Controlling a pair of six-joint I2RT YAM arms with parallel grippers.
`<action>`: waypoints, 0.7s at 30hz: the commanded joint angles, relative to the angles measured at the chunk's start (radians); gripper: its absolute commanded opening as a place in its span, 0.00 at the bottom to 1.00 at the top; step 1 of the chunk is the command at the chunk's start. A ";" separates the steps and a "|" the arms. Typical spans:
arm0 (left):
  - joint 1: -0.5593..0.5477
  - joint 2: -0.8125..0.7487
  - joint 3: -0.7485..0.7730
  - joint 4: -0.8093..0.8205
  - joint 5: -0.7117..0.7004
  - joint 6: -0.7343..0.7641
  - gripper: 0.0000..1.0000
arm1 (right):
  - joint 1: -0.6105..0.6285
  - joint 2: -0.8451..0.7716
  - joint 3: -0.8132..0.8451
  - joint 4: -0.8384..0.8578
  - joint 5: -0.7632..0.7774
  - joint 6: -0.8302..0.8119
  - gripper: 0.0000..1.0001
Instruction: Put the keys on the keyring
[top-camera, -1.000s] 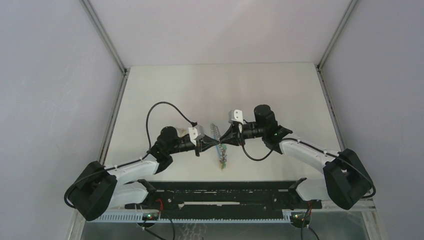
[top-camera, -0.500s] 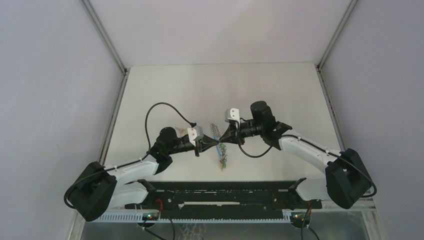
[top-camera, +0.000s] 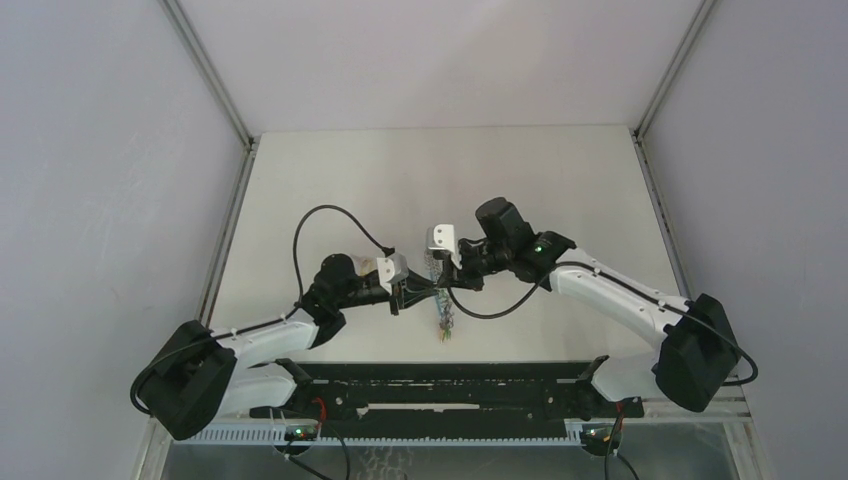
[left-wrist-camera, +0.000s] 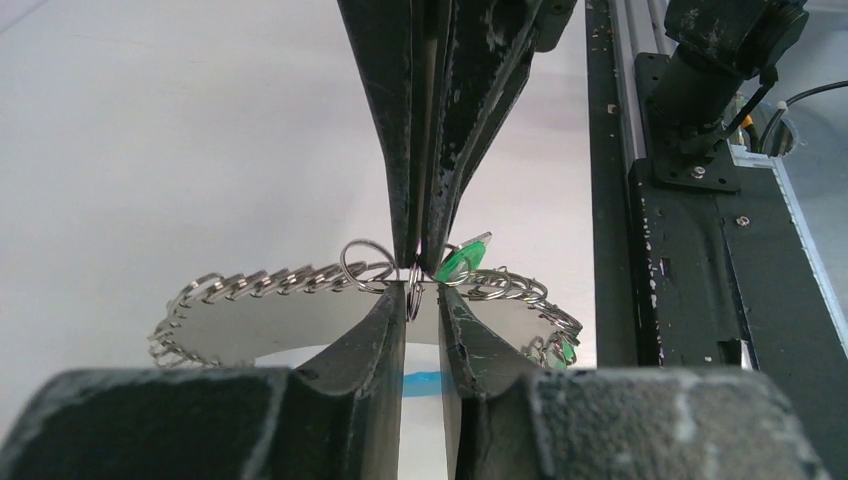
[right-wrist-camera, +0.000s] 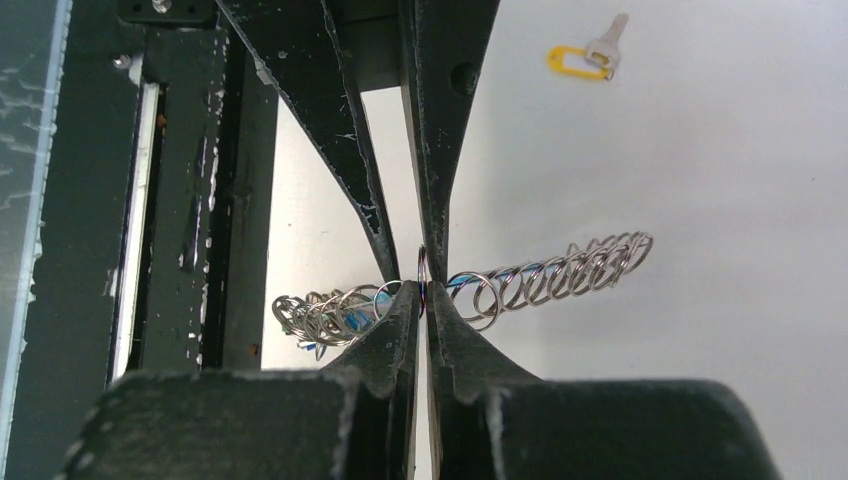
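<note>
The keyring (top-camera: 443, 315) is a long chain of silver rings (left-wrist-camera: 270, 283) with a blue band (left-wrist-camera: 425, 382), held above the table between both arms. My right gripper (right-wrist-camera: 422, 295) is shut on one thin ring of it. My left gripper (left-wrist-camera: 420, 298) faces it tip to tip, slightly open, with that ring (left-wrist-camera: 413, 292) standing in the gap. A green key head (left-wrist-camera: 462, 260) shows beside the right gripper (left-wrist-camera: 420, 255); I cannot tell whether it is threaded on. The yellow-headed key (right-wrist-camera: 585, 58) lies alone on the table.
The black rail (top-camera: 440, 385) runs along the table's near edge just below the grippers. White walls close the table (top-camera: 440, 180) in on the left, right and back.
My right arm has turned its gripper almost in place and its jaws have closed on a ring. The left jaws have parted a little. The keyring stays hanging between them.
</note>
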 joint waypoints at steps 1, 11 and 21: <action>0.004 -0.003 0.020 0.036 0.027 0.019 0.22 | 0.039 0.022 0.081 -0.069 0.082 -0.052 0.00; 0.003 0.027 0.036 0.035 0.069 0.013 0.07 | 0.072 0.053 0.130 -0.107 0.079 -0.071 0.00; 0.002 0.003 0.019 0.035 0.024 0.025 0.00 | 0.040 -0.017 0.090 -0.092 0.084 -0.057 0.05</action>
